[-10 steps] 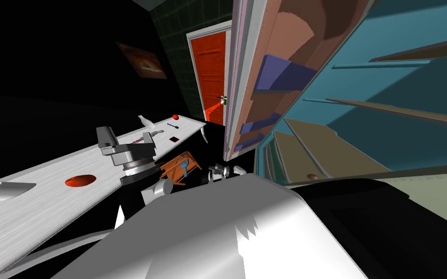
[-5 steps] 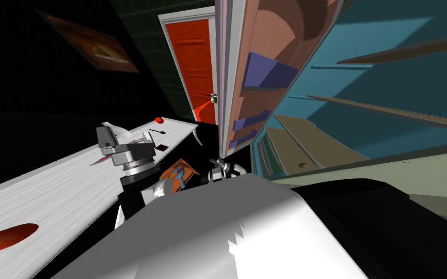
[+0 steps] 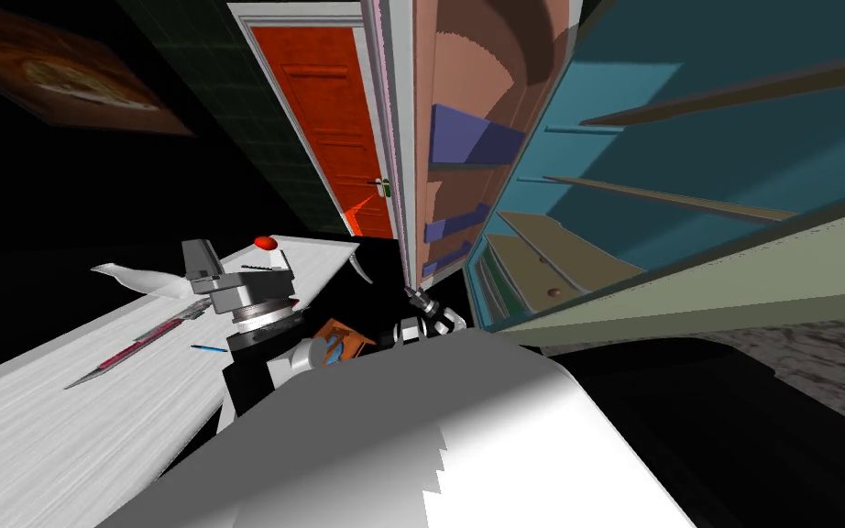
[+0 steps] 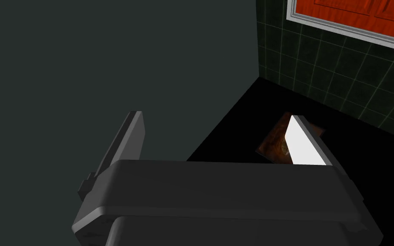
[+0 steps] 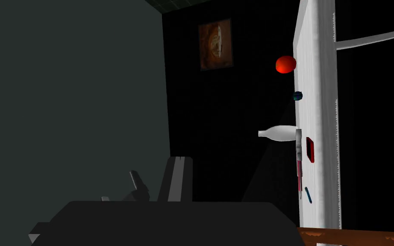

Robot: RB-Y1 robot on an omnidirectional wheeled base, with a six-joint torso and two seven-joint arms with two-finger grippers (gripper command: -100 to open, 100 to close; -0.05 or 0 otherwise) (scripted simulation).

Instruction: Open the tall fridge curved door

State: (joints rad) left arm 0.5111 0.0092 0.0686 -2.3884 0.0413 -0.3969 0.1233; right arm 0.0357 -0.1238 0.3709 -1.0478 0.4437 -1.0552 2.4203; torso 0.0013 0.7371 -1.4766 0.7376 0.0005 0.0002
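The tall fridge's curved door (image 3: 466,92) stands swung open, its brownish inner side with purple door shelves (image 3: 471,137) facing me. Beside it the teal fridge interior (image 3: 668,119) shows tan shelves. My right gripper (image 3: 414,295) is low down at the door's bottom edge, whether touching I cannot tell. In the right wrist view its fingers (image 5: 177,179) are shut together with nothing between them, beside a flat dark grey surface (image 5: 63,106). My left gripper (image 3: 237,266) is raised over the table's near edge, and its fingers (image 4: 127,136) stand wide open and empty.
A long white table (image 3: 63,412) runs along my left, carrying a red tomato (image 3: 265,243), a white bottle (image 3: 132,275), a knife (image 3: 137,346) and a blue pen (image 3: 210,348). An orange wooden piece (image 3: 343,335) sits low between table and fridge. A red room door (image 3: 329,128) is behind.
The whole head view has slid left, so I have turned right. More of the fridge interior shows now. Only the left gripper keeps its pose; the right has tilted and moved up a little but stays by the door's lower edge.
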